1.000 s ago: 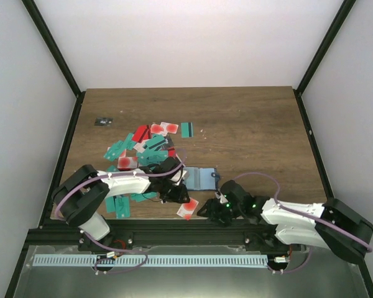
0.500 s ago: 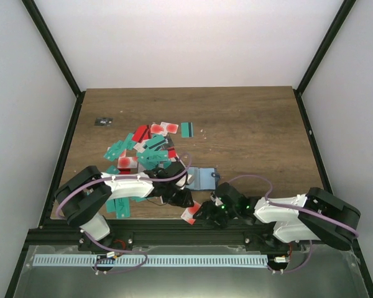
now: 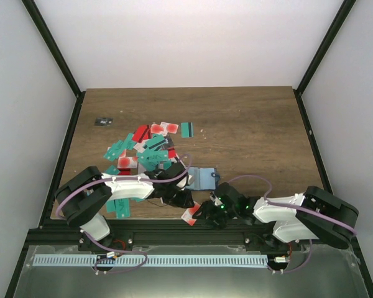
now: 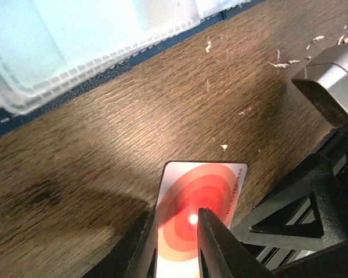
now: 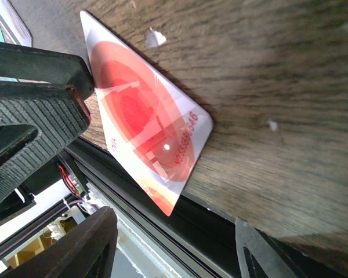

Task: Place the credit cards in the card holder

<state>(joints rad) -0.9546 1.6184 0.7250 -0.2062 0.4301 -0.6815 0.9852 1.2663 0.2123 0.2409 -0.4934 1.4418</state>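
While the heap of teal, red and white plastic credit cards lies at ten o'clock of the open navy-blue folding card holder on the brown wood-grain desk, one white card printed with red concentric rings sits apart at the desk's six o'clock edge. It is near the holder, and one corner juts out over the black frame rail. The left gripper stands over it with jaws narrowly parted. One tip is down on the ringed face and the other sits beside the card's long edge; nothing looks pinched between them in the wrist view. The right gripper faces the overhanging corner from three o'clock, jaws spread and empty. I judge the step in hand to be the pick-up of this single card at the desk's lip. The next move calls for the right jaws to close on the jutting corner, one above and one below, while the left tip keeps the card from skidding. The card would then go up toward twelve o'clock and slide edge-first into a holder pocket.
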